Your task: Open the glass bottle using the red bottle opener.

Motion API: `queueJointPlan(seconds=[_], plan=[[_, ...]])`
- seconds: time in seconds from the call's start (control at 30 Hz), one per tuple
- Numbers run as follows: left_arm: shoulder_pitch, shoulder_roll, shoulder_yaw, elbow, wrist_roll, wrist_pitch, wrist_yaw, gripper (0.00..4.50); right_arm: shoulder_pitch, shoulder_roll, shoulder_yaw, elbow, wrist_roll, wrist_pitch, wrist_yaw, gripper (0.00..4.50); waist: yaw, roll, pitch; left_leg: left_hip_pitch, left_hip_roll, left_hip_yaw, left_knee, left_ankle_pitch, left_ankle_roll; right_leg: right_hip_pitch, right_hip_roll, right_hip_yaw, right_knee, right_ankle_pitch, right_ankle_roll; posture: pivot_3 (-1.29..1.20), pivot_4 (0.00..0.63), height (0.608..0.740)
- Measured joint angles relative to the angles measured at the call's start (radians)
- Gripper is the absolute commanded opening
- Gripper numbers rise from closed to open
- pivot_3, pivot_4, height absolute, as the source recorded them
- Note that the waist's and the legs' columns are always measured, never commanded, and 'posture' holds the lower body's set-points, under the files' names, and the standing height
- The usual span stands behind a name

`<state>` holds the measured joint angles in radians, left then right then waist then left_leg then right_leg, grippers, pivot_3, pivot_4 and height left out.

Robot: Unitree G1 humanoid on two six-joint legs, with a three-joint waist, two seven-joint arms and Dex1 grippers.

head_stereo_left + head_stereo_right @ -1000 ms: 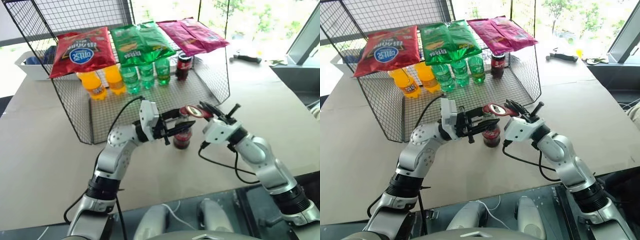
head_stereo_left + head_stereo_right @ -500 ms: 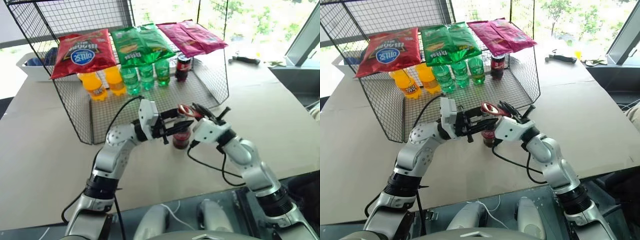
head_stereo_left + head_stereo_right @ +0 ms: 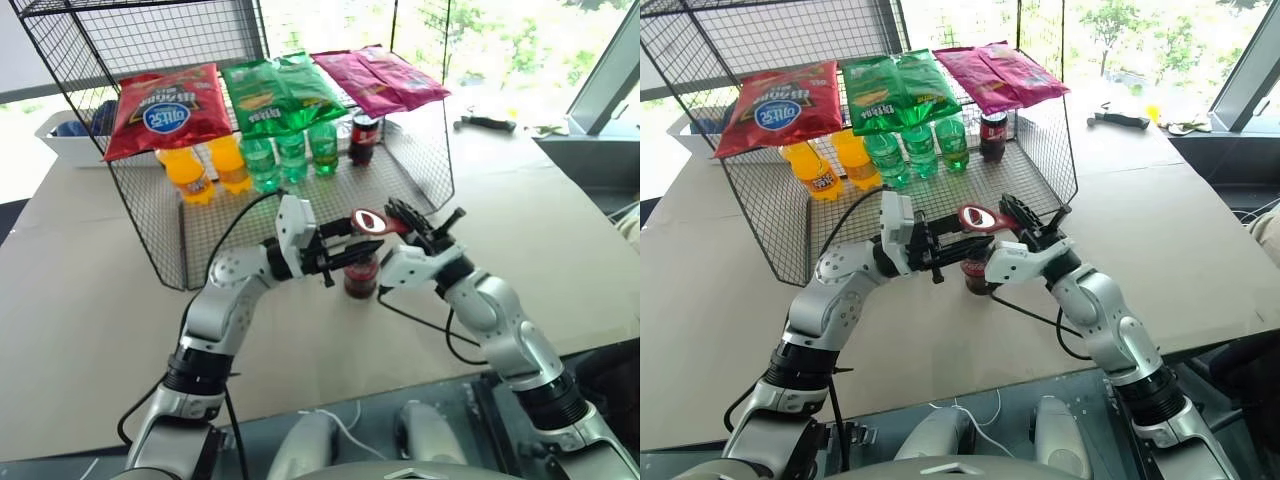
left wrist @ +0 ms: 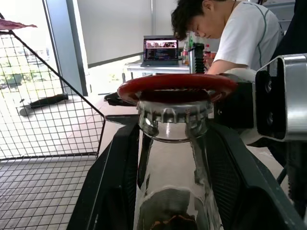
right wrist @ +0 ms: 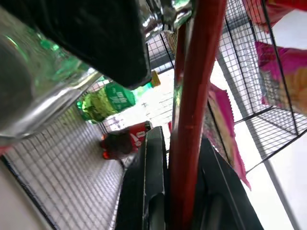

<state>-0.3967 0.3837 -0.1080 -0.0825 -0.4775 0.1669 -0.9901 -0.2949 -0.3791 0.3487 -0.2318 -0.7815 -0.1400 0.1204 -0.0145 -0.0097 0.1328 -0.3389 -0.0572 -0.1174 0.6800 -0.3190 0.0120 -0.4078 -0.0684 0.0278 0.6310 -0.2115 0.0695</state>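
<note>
The glass bottle point(image 3: 361, 275) stands upright on the table point(image 3: 90, 290) just in front of the wire rack point(image 3: 170, 225), its neck clamped between the half-closed fingers of the left gripper point(image 3: 350, 252). The right gripper point(image 3: 400, 215) is shut tight on the handle of the red bottle opener point(image 3: 369, 221), whose ring sits level over the cap point(image 4: 175, 116). To lever well, the ring's lip probably needs to hook under the cap's crimped edge first, while the left grip keeps the neck from tipping.

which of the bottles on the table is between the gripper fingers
The glass bottle, standing in front of the wire rack, its neck between the left gripper fingers; the orange, green and black-capped bottles stand untouched inside the rack.
</note>
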Motion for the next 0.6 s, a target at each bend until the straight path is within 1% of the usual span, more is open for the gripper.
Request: queueJointPlan(seconds=[0.23, 0.6], plan=[[-0.003, -0.014, 0.003, 0.013, 0.000, -0.007, 0.005, 1.52, -0.043, -0.049, -0.003, 0.034, -0.032, -0.046, -0.020, 0.00, 0.000, 0.000, 0.000, 0.000, 0.000, 0.000, 0.000, 0.000, 0.000, 0.001, 0.000, 0.000, -0.001, 0.000, 0.000, 0.00, 0.150, 0.740], [-0.002, -0.034, 0.006, 0.018, 0.002, -0.020, 0.017, 1.52, -0.106, -0.126, -0.017, 0.037, -0.021, -0.079, 0.034, 0.00, 0.006, 0.001, 0.001, -0.004, -0.001, -0.003, 0.000, 0.000, 0.000, 0.000, -0.001, -0.002, -0.004, 0.000, 0.000, 0.00, 0.150, 0.740]])
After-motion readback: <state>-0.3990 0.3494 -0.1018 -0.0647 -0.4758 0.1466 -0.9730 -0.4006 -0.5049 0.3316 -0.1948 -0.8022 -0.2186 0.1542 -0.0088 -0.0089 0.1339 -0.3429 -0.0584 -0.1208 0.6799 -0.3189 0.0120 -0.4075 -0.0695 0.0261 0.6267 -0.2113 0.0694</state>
